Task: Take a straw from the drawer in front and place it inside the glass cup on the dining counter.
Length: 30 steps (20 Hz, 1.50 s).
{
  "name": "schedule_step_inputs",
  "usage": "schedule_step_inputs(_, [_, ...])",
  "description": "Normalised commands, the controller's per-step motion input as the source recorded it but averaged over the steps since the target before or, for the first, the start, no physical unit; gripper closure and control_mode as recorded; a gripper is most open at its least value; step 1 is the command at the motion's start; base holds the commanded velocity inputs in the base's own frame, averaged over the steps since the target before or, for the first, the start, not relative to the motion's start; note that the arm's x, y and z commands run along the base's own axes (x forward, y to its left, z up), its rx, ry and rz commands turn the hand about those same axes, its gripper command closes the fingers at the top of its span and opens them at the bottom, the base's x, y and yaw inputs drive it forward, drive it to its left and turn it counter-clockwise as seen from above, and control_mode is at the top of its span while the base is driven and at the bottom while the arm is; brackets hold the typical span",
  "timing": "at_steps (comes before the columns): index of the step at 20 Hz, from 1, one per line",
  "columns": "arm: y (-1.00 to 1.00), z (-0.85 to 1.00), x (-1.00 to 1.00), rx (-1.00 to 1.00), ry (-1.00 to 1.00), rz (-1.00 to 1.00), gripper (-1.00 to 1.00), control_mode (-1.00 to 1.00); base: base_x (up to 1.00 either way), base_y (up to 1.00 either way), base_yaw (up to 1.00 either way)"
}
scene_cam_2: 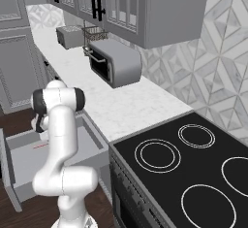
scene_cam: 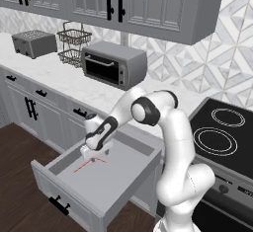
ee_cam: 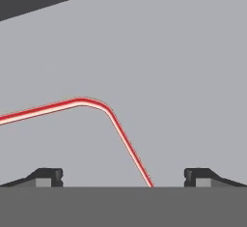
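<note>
pincer [ee_cam: 123, 177]: you see it spread wide, pinching nothing | straw [ee_cam: 114, 120]: bent, lies on the drawer [scene_cam: 126, 169] floor, crossing your hand view from left edge to bottom centre, ending between the fingertips [ee_cam: 48, 175]

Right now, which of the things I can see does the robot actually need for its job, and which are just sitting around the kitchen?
Needed for the job:
- thin red bent drinking straw
- open wide grey drawer it lies in
- gripper, jaws open above the straw

Just sitting around:
- grey toaster oven
- grey toaster
- wire basket rack
- black stovetop
</note>
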Motion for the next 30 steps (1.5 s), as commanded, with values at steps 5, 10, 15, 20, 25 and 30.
schedule_step_inputs(5, [-0.02,-0.30,0.07,-0.04,0.00,0.06,-1.00,-1.00,0.00,0.00,0.00])
schedule_step_inputs(10, [-0.01,-0.30,0.17,-0.01,0.00,0.08,-1.00,-1.00,0.00,0.00,0.00])
schedule_step_inputs(15, [-0.01,-0.40,0.12,0.00,0.00,0.09,-1.00,-1.00,0.00,0.00,0.00])
schedule_step_inputs(20, [0.00,-0.50,0.01,0.00,0.07,0.08,1.00,-1.00,0.00,0.00,0.00])
schedule_step_inputs(25, [0.00,-0.45,-0.04,0.01,0.12,0.07,1.00,-1.00,0.00,0.00,0.00])
schedule_step_inputs(30, [0.00,-0.39,-0.14,0.01,0.12,0.07,1.00,-1.00,0.00,0.00,0.00])
